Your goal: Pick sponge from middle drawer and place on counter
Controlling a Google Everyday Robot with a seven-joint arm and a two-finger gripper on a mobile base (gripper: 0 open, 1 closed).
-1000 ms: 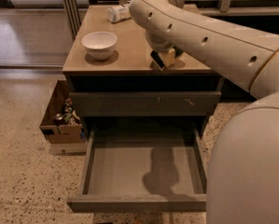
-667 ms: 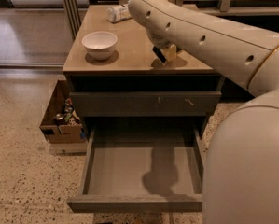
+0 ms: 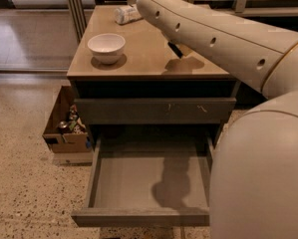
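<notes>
a big cream robot arm [image 3: 223,39] sweeps from the top centre down the right of the frame, hiding what lies behind it. left of it stands a dark grey cabinet topped by the counter [image 3: 143,63], a glossy tan slab. at bottom centre the middle drawer [image 3: 138,217] is pulled wide open, and its grey floor holds nothing but the arm's shadow. above it is a closed drawer front [image 3: 153,111] with pale scuffs. a cardboard box [image 3: 64,136] sits on the floor at left. a white bowl [image 3: 106,47] rests on the counter's left part. the gripper [image 3: 175,50] peeks out as a dark tip under the arm, just above the counter's right part. i cannot tell whether the claw is wide, narrow or holding something. the sponge is not in the drawer and not plainly seen, so it may be hidden at the gripper. it should be light, soft, springy and unbreakable, best pinched gently across its narrow middle.
</notes>
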